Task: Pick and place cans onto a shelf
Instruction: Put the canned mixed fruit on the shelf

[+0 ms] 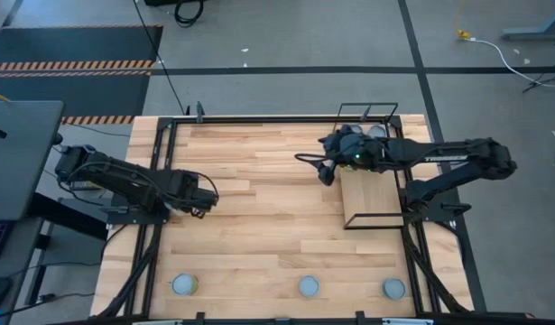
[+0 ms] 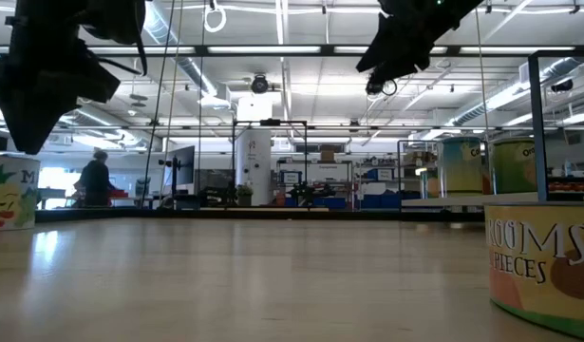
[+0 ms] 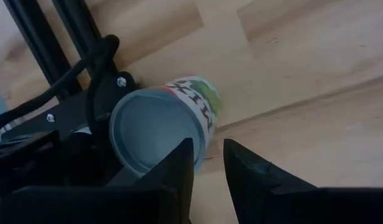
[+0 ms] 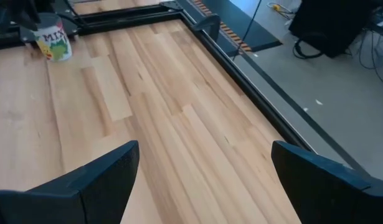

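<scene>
A can point(image 3: 155, 127) with a grey top and a green and red label stands upright on the pale table near its left edge; it also shows as the can point(image 4: 54, 42) in the right wrist view. My left gripper point(image 3: 208, 157) points down at it and is part open above its rim. My right gripper point(image 4: 203, 180) hangs open and empty above the table, by the far end of the brown shelf point(image 1: 367, 194). Three cans point(image 2: 481, 166) stand on the shelf. Three more cans point(image 1: 309, 286) stand along the table's near edge. My left gripper comes from above, pointing down, and has the can's rim point(image 3: 203, 144) below the narrow gap between its fingers. One finger point(image 3: 179, 174) stands over the grey top, the other outside the labelled wall. The can's base rests upright on the table.
A black wire frame point(image 1: 259, 119) runs round the tabletop. Bare planks lie between the two arms. The can point(image 2: 543, 261) at the near right fills the low view's corner. A person point(image 2: 94, 180) stands far off in the room behind.
</scene>
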